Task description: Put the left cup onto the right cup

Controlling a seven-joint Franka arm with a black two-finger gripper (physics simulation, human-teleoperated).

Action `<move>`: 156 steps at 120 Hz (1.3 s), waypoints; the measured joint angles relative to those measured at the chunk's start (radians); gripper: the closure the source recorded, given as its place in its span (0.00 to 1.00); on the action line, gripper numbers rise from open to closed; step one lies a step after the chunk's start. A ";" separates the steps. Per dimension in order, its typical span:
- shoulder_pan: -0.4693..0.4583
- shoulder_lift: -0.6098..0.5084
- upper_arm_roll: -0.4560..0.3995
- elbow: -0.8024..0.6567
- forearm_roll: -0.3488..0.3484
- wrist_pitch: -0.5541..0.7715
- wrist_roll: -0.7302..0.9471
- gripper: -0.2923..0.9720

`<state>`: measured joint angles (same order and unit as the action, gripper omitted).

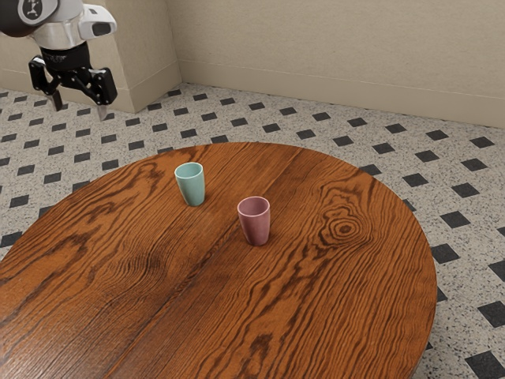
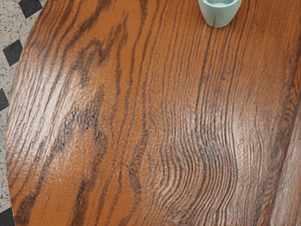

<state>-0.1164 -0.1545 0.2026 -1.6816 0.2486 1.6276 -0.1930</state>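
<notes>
Exterior view has the gripper (image 1: 79, 104) hanging wide and empty beyond the table's (image 1: 118, 316) far edge, the teal cup (image 1: 190, 183) upright near that edge beside the pink cup (image 1: 254, 219), so the approach looks barely begun and calls for descending around the teal cup.

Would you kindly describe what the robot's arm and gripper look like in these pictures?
The arm has a smooth, rounded light grey shell with a black section beside it. Below it, the gripper is black and blocky, with a wide body and two short, slim fingers.
</notes>
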 joint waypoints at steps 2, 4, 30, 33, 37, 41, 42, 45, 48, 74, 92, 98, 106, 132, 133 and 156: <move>0.000 0.000 0.000 0.000 0.000 0.000 0.001 0.23; 0.000 0.000 0.000 0.000 0.000 0.000 0.002 0.23; 0.000 0.003 0.000 -0.005 0.000 0.001 0.010 0.23; 0.000 0.002 0.000 -0.005 0.000 0.000 0.011 0.23; 0.000 0.001 0.001 -0.004 0.000 -0.002 0.012 0.23; 0.000 0.001 0.003 -0.002 0.000 -0.003 0.013 0.23; 0.000 0.001 0.004 -0.002 0.001 -0.003 0.013 0.23; 0.000 0.000 0.005 -0.001 0.001 -0.004 0.014 0.23; 0.001 0.000 0.006 -0.001 0.002 -0.005 0.015 0.23; 0.002 0.044 0.007 0.000 0.000 0.001 0.020 0.23; 0.000 0.111 0.007 -0.003 -0.002 0.029 0.022 0.23; 0.000 0.131 0.006 -0.003 -0.003 0.042 0.023 0.23; 0.000 0.158 0.005 -0.005 -0.003 0.060 0.023 0.23; 0.001 0.236 0.001 -0.006 -0.056 0.121 0.023 0.23; 0.001 0.239 0.001 -0.006 -0.058 0.123 0.023 0.23; 0.002 0.299 0.000 -0.004 -0.074 0.191 0.007 0.23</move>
<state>-0.1140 0.1444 0.2026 -1.6858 0.1751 1.8183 -0.1860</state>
